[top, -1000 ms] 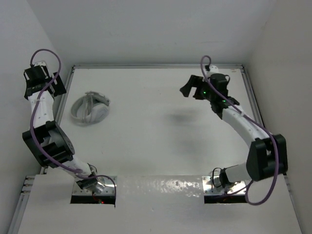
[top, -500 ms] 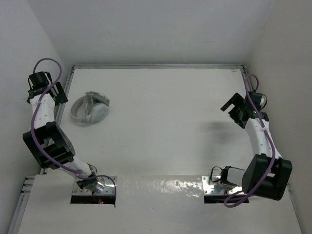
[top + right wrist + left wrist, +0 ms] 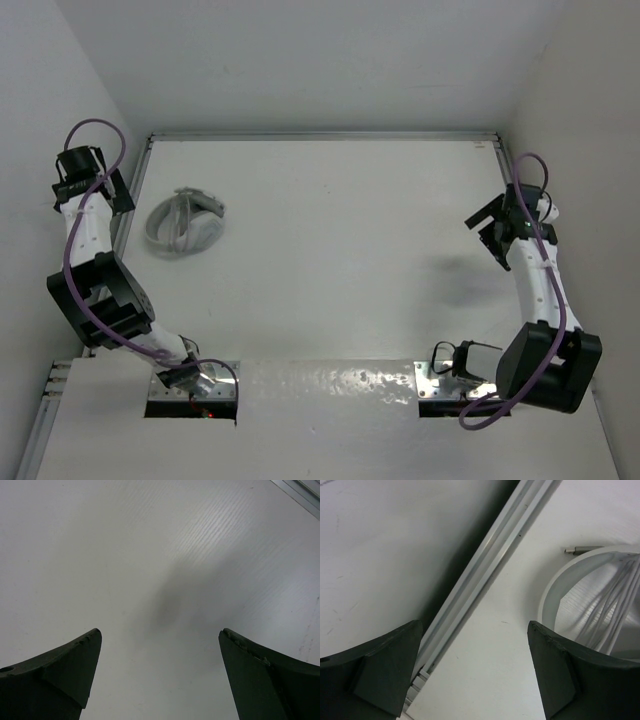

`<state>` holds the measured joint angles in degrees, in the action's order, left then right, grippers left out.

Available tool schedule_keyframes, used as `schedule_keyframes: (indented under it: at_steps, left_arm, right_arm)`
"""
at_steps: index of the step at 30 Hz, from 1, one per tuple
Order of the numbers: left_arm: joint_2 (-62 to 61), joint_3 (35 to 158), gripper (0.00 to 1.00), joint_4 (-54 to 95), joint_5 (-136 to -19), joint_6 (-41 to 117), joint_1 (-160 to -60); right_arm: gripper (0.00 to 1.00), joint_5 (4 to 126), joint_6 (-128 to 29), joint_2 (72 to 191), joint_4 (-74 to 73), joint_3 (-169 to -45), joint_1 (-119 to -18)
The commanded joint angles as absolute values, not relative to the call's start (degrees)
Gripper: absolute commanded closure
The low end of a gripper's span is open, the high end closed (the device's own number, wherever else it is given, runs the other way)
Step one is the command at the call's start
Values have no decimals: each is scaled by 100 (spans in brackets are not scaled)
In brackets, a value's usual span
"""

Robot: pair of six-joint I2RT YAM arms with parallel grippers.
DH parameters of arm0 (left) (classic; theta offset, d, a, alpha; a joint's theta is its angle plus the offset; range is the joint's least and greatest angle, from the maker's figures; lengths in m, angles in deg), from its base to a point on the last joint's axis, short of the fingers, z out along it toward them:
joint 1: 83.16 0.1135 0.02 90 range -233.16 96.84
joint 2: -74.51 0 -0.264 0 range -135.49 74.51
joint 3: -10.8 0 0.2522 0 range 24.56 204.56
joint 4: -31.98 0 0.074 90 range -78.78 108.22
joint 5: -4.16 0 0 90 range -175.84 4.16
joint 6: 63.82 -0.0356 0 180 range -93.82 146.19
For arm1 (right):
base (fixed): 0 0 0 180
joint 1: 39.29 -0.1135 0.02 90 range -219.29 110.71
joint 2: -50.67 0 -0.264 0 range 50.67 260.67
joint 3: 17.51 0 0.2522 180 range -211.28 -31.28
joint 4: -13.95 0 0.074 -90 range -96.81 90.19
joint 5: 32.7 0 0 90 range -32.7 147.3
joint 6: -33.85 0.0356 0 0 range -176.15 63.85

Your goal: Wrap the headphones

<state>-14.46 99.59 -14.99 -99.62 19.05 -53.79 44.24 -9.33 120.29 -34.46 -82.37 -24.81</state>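
Top cam: the headphones (image 3: 185, 222) lie on the table (image 3: 330, 190) at far left, just beside the left edge rail (image 3: 131, 200). They are gathered into a compact oval bundle; cups vs. headband are hard to separate at this res. The left gripper (image 3: 95, 180) hangs over that rail, near the headphones but apart from them. The right gripper (image 3: 488, 230) is well apart on the opp. side, over bare table w/ a soft shadow (image 3: 462, 280) below it.

Left wrist cam gives detail the top cam can't. The curved pale band (image 3: 552, 587) enters at right, w/ several thin pale cable strands (image 3: 615, 605) crossing inside the curve. A small metal plug (image 3: 577, 550) lies on the table just beside the band's outer edge. The rail (image 3: 490, 555) runs diagonally, w/ grey wall (image 3: 370, 545) beyond it. The left gripper (image 3: 474, 627) has its fingers spread wide, nothing btw them. One finger overlaps the band in the picture; contact can't be told from here, though the top cam shows a gap.

Right wrist cam shows only table surface, the blurred shadow (image 3: 165, 610) & a bit of the edge rail at top right. The right gripper (image 3: 160, 630) is spread fully wide and holds nothing.
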Motion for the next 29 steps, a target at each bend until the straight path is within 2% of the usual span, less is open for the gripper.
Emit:
schedule_keyframes:
  at_steps: [1, 20, 29]
  left_arm:
    - [-1118, 10112, 16, -1193, -10228, 1714, -5301]
    - [-644, 9040, 14, -947, -10395, 1467, -5301]
    - [-573, 8960, 14, -946, -10255, 1493, -5301]
  right_arm:
    - [1, 4341, -843, 11703, -3382, -8146, -2496]
    - [1, 4552, -1080, 11316, -3294, -7900, -2496]
    - [1, 4605, -1133, 11070, -3110, -7681, -2496]
